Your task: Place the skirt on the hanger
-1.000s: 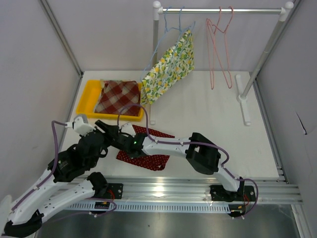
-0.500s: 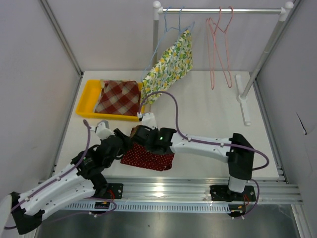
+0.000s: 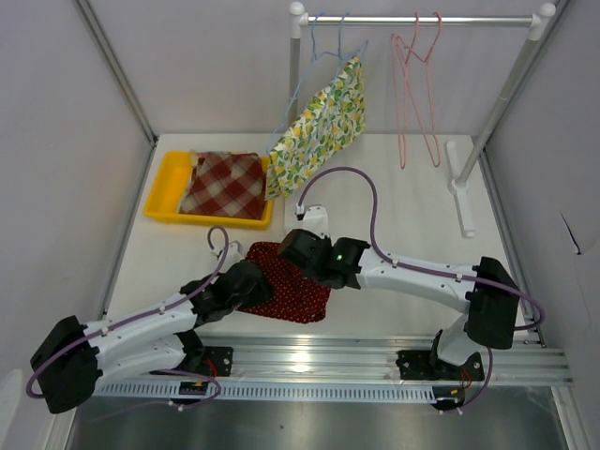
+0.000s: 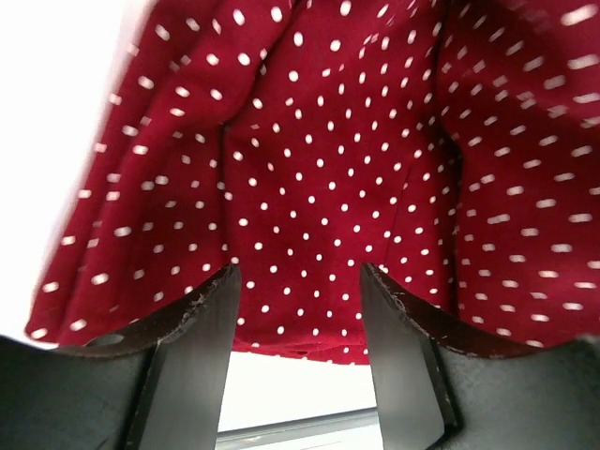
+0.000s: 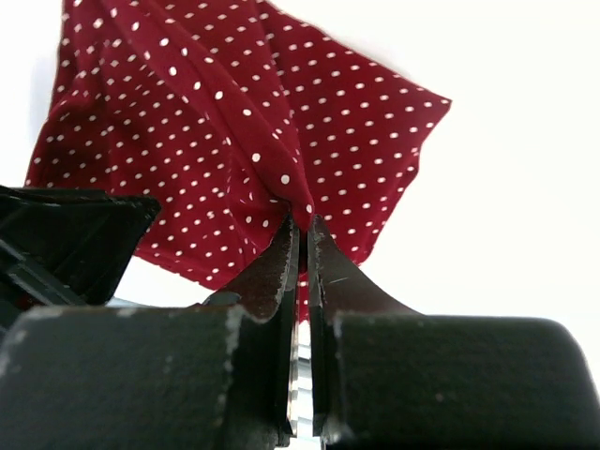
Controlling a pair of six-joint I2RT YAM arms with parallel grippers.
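Skirt, dark red fabric with white dots (image 3: 292, 295): it lies rumpled on the white table (image 3: 394, 202), near the arm bases and between my two grippers.
Left gripper (image 4: 297, 277): at the left edge of the skirt with the jaws apart. I see cloth between and beyond them, but it is not pinched.
Right gripper (image 5: 300, 230): the jaws are pressed together on a raised fold near the far edge of the skirt.
Step in hand: I judge it is the pick-up. One side is grasped and the hanging is not yet begun.
Yellow plastic tray (image 3: 157, 199): at the far left, holding a red plaid cloth (image 3: 223, 185). It is not my concern.
Silver rail (image 3: 422, 19): at the back. The blue wire hanger (image 3: 314, 52) carries a yellow floral garment (image 3: 323, 127), and the pink wire hanger (image 3: 417, 94) beside it is bare.
Next move: I think the left gripper must close on its edge, so that the cloth spreads between it and the right gripper. Then both carry it up to the pink wire hanger. I cannot tell which edge is the waistband.
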